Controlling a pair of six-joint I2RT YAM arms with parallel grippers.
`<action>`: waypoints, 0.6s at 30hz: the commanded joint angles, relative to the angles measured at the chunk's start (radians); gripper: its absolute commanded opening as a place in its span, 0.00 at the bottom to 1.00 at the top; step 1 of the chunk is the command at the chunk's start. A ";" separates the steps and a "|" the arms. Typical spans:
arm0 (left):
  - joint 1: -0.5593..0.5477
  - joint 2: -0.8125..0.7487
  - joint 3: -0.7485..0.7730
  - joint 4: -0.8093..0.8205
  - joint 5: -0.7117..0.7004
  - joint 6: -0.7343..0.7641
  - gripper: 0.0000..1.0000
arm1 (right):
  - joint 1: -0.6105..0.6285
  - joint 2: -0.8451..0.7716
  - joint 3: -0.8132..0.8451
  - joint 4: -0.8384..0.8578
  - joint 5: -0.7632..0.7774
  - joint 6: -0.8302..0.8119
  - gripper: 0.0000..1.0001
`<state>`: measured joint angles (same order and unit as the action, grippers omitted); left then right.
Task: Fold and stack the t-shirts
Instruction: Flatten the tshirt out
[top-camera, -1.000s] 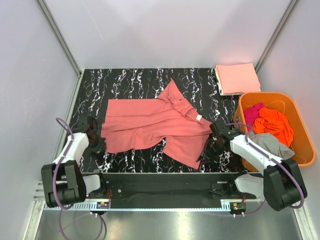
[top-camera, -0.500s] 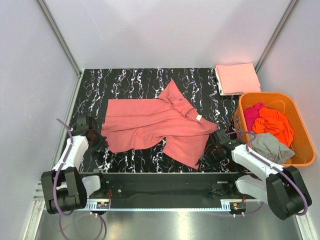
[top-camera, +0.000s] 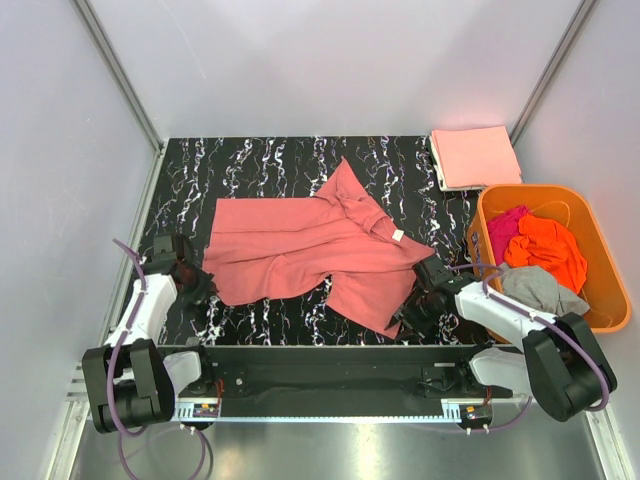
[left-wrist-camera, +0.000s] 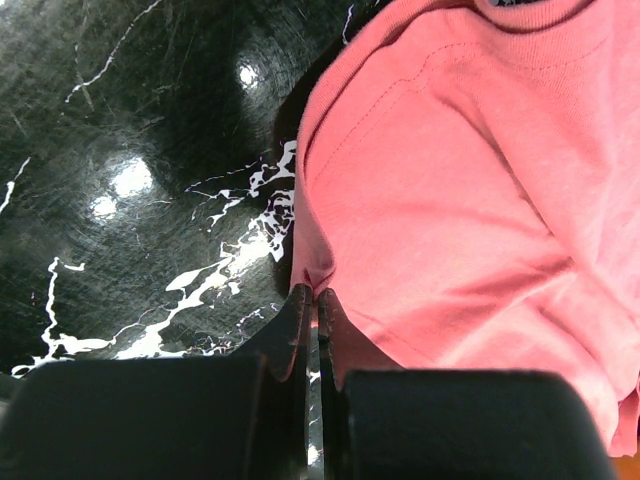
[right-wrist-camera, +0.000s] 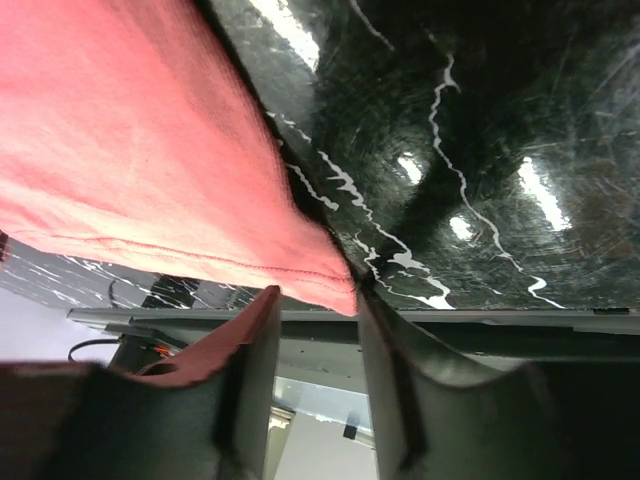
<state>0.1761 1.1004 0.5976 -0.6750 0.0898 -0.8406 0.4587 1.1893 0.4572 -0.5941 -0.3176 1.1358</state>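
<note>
A salmon-pink t-shirt (top-camera: 300, 250) lies spread and rumpled on the black marbled table (top-camera: 250, 160). My left gripper (top-camera: 196, 285) is at its near left corner, shut on the shirt's edge (left-wrist-camera: 316, 295), with the cloth (left-wrist-camera: 480, 200) spreading away to the right. My right gripper (top-camera: 411, 317) is open at the shirt's near right corner. That hemmed corner (right-wrist-camera: 335, 290) hangs between its jaws (right-wrist-camera: 318, 300), at the table's front edge. A paler peach-pink t-shirt (top-camera: 474, 157) lies folded at the back right.
A rigid orange basket (top-camera: 545, 190) stands at the right, holding magenta (top-camera: 505, 224), bright orange (top-camera: 546, 250) and grey (top-camera: 542, 288) shirts. The black front rail (top-camera: 320, 355) runs just below both grippers. Grey walls close in the left, back and right.
My right gripper has lowered slightly at the shirt's near right corner. My left gripper has shifted only slightly at the left corner. The shirt has barely moved.
</note>
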 joint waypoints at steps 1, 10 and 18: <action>0.003 -0.023 -0.013 0.037 0.025 -0.006 0.00 | 0.014 0.016 -0.018 0.013 0.064 0.030 0.42; 0.003 -0.040 -0.022 0.048 0.030 -0.015 0.00 | 0.012 0.052 0.020 0.030 0.098 -0.002 0.02; 0.003 -0.076 0.011 0.054 0.062 0.011 0.00 | 0.014 -0.028 0.171 -0.045 0.152 -0.161 0.00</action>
<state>0.1761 1.0576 0.5800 -0.6556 0.1089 -0.8452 0.4648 1.2171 0.5201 -0.6098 -0.2466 1.0771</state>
